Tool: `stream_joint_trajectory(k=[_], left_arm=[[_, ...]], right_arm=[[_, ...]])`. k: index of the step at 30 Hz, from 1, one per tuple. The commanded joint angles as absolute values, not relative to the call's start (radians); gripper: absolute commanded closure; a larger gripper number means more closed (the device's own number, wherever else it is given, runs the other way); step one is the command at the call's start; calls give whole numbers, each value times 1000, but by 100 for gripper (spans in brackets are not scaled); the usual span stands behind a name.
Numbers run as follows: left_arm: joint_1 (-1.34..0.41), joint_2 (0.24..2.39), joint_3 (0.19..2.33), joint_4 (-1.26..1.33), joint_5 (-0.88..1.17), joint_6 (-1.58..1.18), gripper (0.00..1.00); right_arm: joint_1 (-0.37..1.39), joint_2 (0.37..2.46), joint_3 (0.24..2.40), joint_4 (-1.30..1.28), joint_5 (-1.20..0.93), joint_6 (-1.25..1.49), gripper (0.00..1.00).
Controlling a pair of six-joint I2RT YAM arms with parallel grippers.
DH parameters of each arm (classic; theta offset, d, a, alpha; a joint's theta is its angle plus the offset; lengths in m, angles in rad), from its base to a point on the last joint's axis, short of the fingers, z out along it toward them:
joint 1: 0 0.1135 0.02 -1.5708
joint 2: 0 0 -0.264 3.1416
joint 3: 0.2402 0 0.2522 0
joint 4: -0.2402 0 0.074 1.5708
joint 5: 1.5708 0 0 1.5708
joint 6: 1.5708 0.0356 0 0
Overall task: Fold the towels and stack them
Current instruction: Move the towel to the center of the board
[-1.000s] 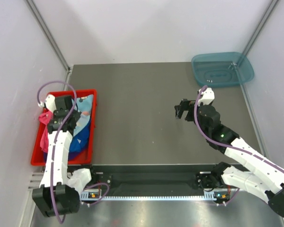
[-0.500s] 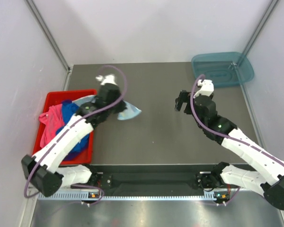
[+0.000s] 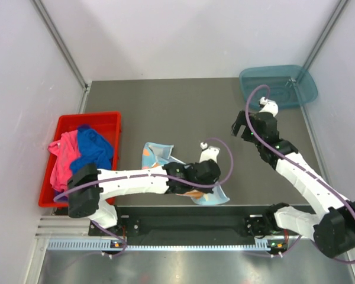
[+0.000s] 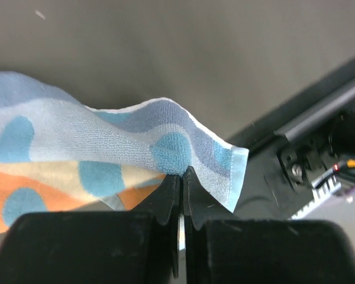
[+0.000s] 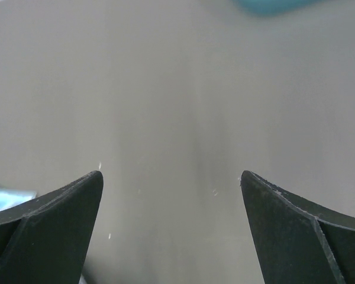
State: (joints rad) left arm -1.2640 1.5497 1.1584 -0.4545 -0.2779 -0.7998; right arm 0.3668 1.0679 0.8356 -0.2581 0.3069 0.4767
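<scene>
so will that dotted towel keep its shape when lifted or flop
Probably floppy: the dotted towel sags in waves from where the left pincer pinches its edge. Likely light, since that fingertip pinch lifts it. Its terry surface should resist slipping.

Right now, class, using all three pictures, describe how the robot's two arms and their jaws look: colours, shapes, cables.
Both the left arm and the right arm have white, rounded link shells joined by black joints. A thin purple cable loops along each. The jaws are matte black, tapering wedges.
</scene>
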Motion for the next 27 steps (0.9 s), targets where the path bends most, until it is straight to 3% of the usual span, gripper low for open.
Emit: stream_joint_trajectory(k=[1, 6, 9, 10, 15, 21, 27], left_arm=[[-1304, 1539, 1115, -316, -249, -873, 100], [-1347, 1500, 1057, -308, -256, -909, 100], [-1345, 1437, 1026, -363, -357, -943, 83], [-1344, 1422, 1025, -395, -461, -956, 69], [-1226, 1309, 1008, -644, -616, -1061, 54], [-950, 1155, 850, -646, -630, -1078, 57], [-779, 1195, 795, -623, -609, -1054, 60]], right_arm=[[362, 1110, 813, -161, 178, 492, 0], [376, 1222, 801, -42, 63, 480, 0], [439, 1317, 825, 26, 34, 472, 0], [458, 1345, 836, 40, 31, 474, 0], [564, 1551, 977, 61, 20, 498, 1], [630, 1748, 1119, 130, -70, 603, 3], [690, 1908, 1218, 161, -124, 734, 13]])
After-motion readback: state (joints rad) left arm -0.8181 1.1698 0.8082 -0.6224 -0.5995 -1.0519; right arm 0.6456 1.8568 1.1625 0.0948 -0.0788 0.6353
